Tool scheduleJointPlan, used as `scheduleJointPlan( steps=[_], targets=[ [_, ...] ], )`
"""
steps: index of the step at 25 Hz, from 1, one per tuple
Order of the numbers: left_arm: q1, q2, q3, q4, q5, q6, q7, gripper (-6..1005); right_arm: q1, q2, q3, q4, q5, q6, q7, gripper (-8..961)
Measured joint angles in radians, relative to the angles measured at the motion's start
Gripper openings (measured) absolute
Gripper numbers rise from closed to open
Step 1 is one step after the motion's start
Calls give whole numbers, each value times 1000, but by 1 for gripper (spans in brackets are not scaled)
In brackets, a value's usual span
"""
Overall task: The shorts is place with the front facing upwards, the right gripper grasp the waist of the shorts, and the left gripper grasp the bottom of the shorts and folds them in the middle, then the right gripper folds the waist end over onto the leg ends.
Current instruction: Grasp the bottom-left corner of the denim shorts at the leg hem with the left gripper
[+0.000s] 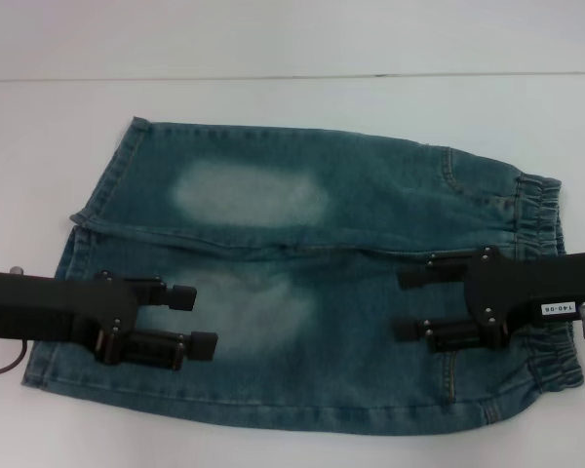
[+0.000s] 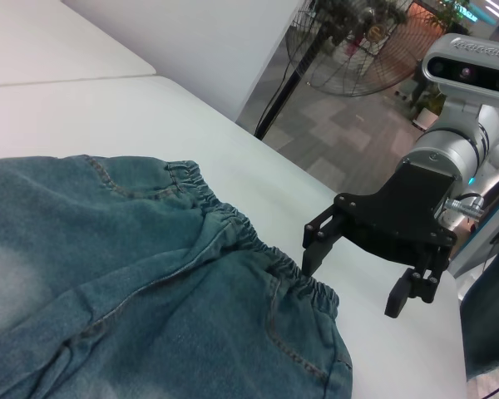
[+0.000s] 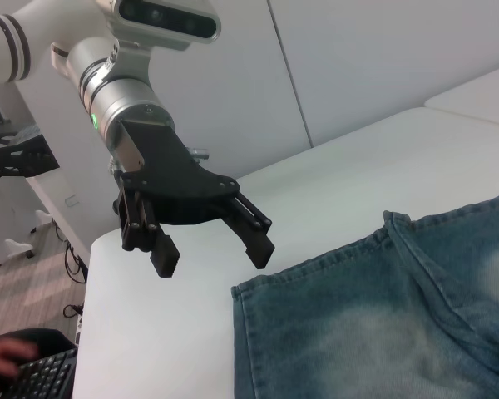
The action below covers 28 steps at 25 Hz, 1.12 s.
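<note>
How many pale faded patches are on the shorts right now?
2, both nearer the leg hems: one faded patch on the far leg, the other on the near leg beside the left gripper. The underside is hidden.

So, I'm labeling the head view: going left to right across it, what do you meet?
Left gripper → pale faded patches → right gripper → ruffled waist, with the leg ends at the shorts' left edge.

shorts (image 1: 302, 283): faded denim cloth | table (image 1: 273, 97): smooth matt white
</note>
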Motion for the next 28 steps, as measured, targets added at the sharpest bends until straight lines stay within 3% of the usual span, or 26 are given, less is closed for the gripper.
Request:
scheduleJointPlan(
  steps=[17, 21, 28],
  targets=[
    [7, 1, -4, 5, 1, -4, -14, 885, -1, 0, -2, 1, 0, 0, 0, 771],
    [3, 23, -10, 23, 24, -23, -143, 885, -1, 0, -2, 2, 0, 0, 1, 772],
    [-22, 64, -95, 86, 168, -62, -417, 885, -2, 0, -2, 2, 2, 0, 1, 772]
  ],
)
